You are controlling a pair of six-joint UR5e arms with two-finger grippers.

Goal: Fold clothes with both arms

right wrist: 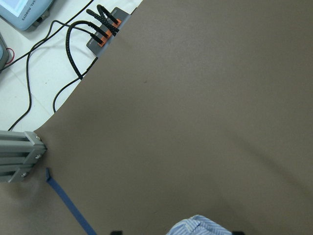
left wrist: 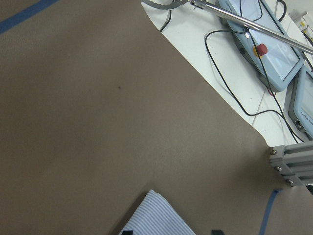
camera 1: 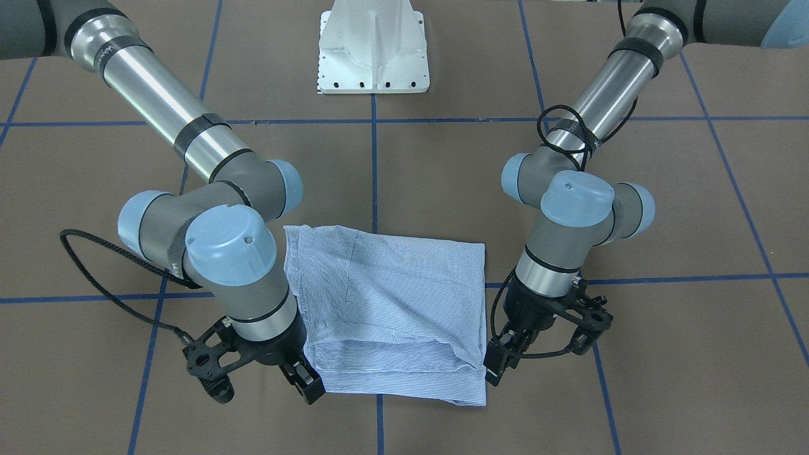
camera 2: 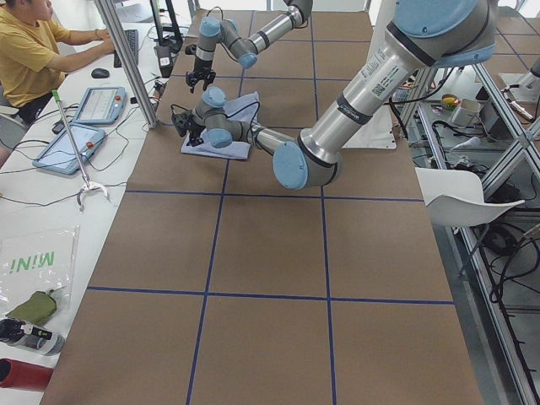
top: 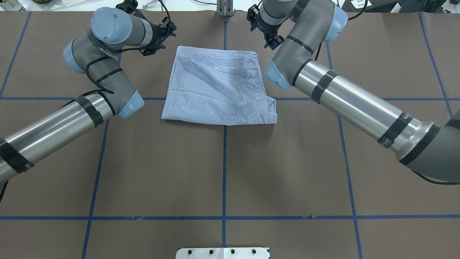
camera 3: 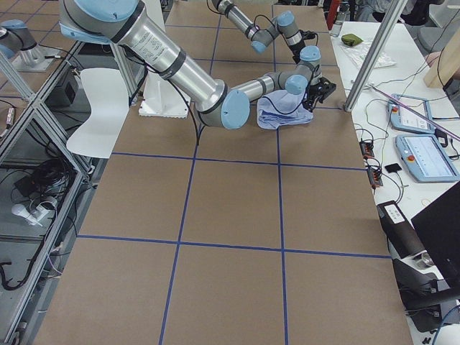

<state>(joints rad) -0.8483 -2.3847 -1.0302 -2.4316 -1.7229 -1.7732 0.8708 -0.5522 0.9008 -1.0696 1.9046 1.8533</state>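
Note:
The light blue striped shirt (camera 1: 392,303) lies folded into a flat rectangle on the brown table, also seen from overhead (top: 215,86). My left gripper (camera 1: 498,363) sits low at one far corner of the shirt, and my right gripper (camera 1: 304,381) at the other. From overhead they are at the shirt's top left (top: 155,42) and top right (top: 270,40). Both wrist views show a shirt corner (left wrist: 156,218) (right wrist: 198,226) at the bottom edge between widely spaced fingertips. Both grippers are open and hold nothing.
The white pedestal base (camera 1: 373,50) stands behind the shirt on the robot's side. Past the table's far edge is a white desk with tablets (left wrist: 264,39), cables (right wrist: 73,44) and an aluminium post (left wrist: 293,161). Blue tape lines (top: 224,158) grid the table.

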